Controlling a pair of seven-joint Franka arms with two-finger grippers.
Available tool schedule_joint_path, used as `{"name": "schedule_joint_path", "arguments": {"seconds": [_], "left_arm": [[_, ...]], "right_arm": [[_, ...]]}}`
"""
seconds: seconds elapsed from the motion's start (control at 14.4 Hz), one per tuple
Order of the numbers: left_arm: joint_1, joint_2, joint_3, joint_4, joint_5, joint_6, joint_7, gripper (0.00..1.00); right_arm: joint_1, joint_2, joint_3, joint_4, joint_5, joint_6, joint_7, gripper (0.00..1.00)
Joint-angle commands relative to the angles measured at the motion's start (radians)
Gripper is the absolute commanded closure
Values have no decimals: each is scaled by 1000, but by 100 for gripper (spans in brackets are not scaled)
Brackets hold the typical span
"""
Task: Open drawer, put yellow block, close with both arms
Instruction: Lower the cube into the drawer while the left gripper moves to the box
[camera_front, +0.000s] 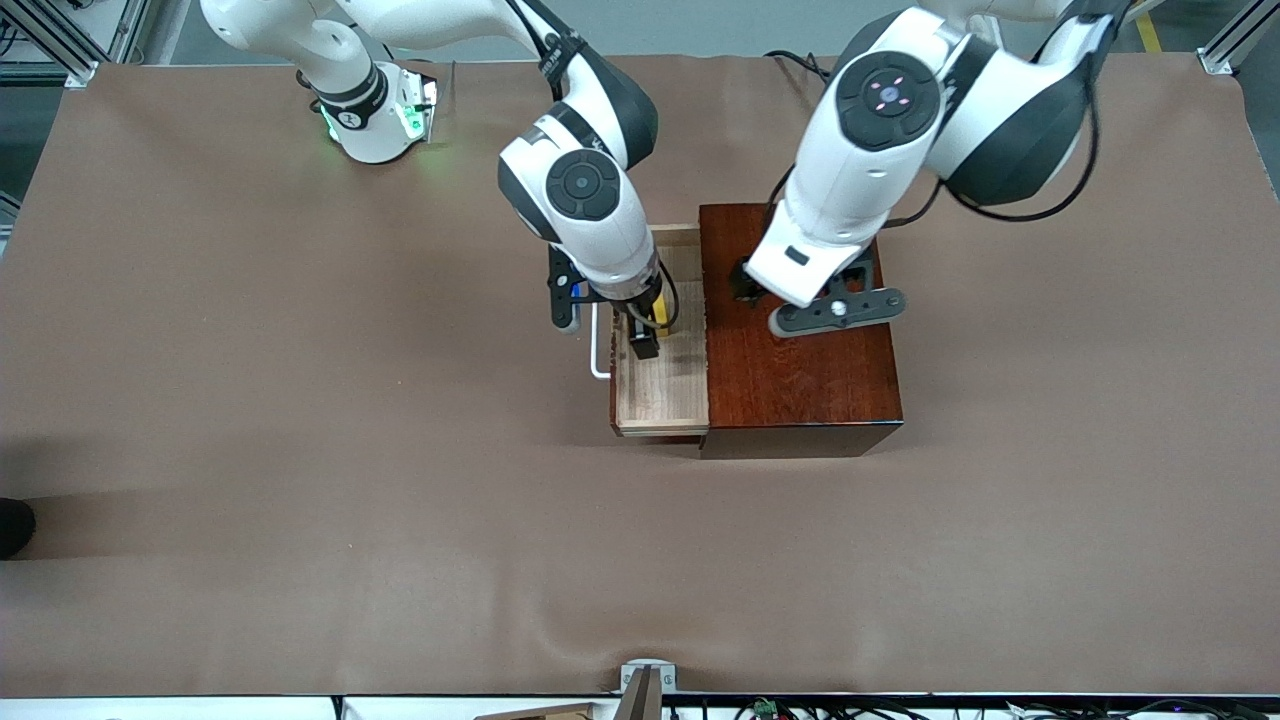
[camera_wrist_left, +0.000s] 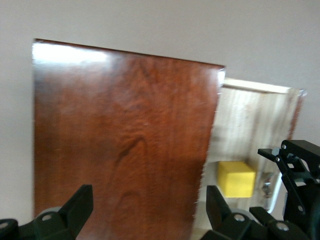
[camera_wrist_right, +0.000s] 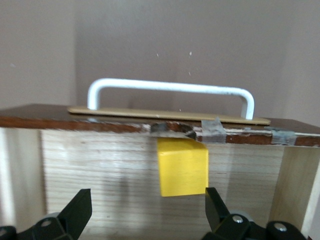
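Grippers: we see the right gripper (camera_front: 645, 335) spread wide, pointing down over the open drawer (camera_front: 680, 400), where the yellow block (camera_wrist_right: 183, 166) rests released; the left gripper (camera_wrist_left: 145, 207) hangs open above the box (camera_front: 800, 370).

We note a brown table cover (camera_front: 250, 420), evenly lit, with metal frame posts (camera_front: 60, 40) at its corners and cables (camera_front: 900, 708) along its near edge.

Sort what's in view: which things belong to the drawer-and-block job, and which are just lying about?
Job:
- drawer, open
- yellow block, lying in the drawer
- wooden box
- right gripper, open over the block
- left gripper, open over the box

Lying about:
- brown table cover
- cables by the arm bases
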Motion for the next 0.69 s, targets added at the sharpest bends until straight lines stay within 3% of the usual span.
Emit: {"name": "schedule_joint_path", "arguments": {"seconds": [0.0, 0.62], "left_arm": [[-39, 42, 1, 39, -10, 41, -89, 0], [-168, 150, 10, 103, -9, 181, -364, 0]], "right_arm": [[-42, -5, 8, 56, 6, -73, -22, 0], [-154, -27, 3, 134, 4, -197, -155, 0]]}}
